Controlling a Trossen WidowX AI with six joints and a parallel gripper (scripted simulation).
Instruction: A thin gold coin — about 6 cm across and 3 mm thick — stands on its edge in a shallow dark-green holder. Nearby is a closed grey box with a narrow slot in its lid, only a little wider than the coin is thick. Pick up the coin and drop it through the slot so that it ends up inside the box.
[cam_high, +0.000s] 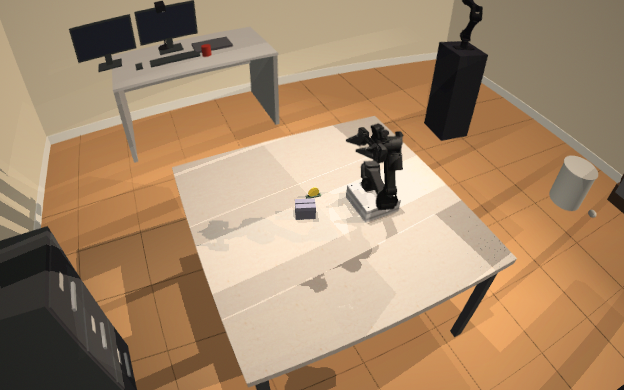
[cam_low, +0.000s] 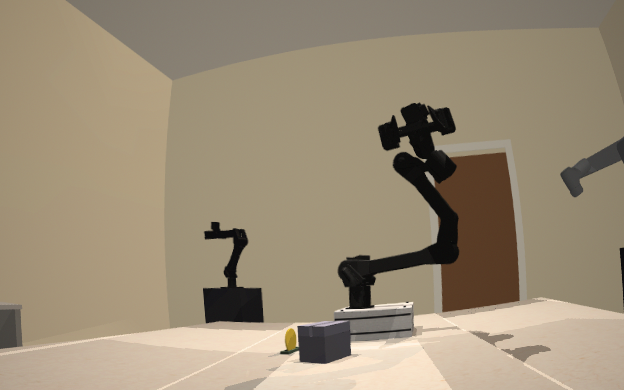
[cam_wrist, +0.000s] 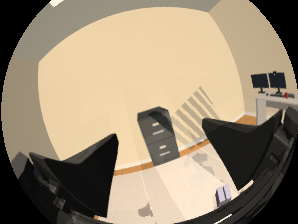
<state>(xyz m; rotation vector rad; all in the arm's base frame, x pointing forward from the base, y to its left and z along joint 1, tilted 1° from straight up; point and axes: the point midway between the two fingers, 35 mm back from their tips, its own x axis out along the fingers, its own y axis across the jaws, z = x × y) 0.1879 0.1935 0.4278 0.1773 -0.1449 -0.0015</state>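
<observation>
The gold coin (cam_low: 290, 339) stands upright on its edge in the dark-green holder (cam_low: 289, 351), near the middle of the white table (cam_high: 350, 300). In the exterior view its broad face is turned well away from the camera, so the disc's plane runs more along the line of sight than across it. From the top view it shows only as a small yellow blob (cam_high: 314, 192), too small to read its heading with confidence.

The grey box (cam_low: 324, 341) sits just beside the coin, nearer the exterior camera and partly overlapping the holder's right end in that view; I cannot tell whether the two touch. In the top view the box (cam_high: 305, 208) lies directly below the coin in the frame, and a thin dark line across its pale lid appears to be the slot, running left to right in that view.

The arm rises from a white base plate (cam_high: 367, 202) just right of the box. Its gripper (cam_low: 417, 127) is lifted high above the table, well apart from coin and box. The fingers are spread wide with nothing between them; through the gap the wrist view shows a far wall and a filing cabinet (cam_wrist: 156, 137), with the box's corner (cam_wrist: 224, 193) low at the right.

No lettering, brand or label is legible on the coin, box, holder or arm.
</observation>
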